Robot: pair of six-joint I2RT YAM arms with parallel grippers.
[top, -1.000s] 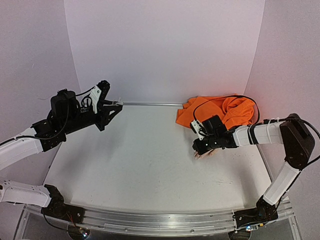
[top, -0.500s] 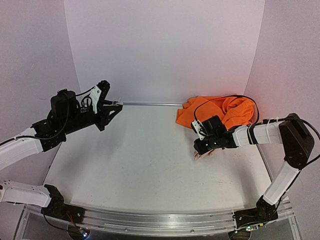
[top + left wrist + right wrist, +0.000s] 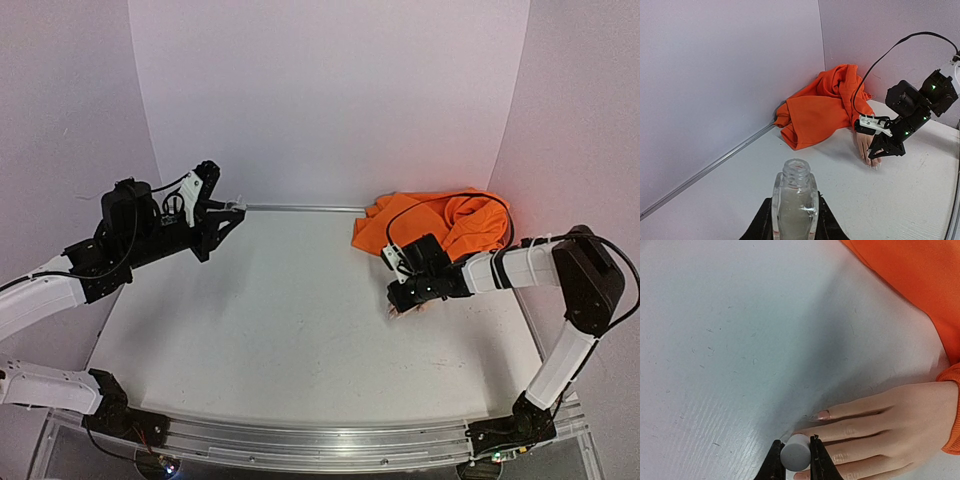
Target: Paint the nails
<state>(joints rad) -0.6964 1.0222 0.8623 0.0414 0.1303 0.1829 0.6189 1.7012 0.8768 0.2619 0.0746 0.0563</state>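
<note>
The pale mannequin hand with an orange sleeve lies flat on the table at the right. One nail shows on the upper finger; the nail below it is hidden behind the cap. My right gripper is shut on a grey brush cap, held right over the fingertips; it shows in the top view too. My left gripper is shut on a small clear open bottle, held above the far left of the table.
The bunched orange fabric lies against the back right corner. A black cable loops over it from the right arm. White walls close in the back and both sides, with a metal strip along the back edge.
My right gripper has shifted slightly left and toward the front over the fingertips. The left arm and the bottle have not moved.
</note>
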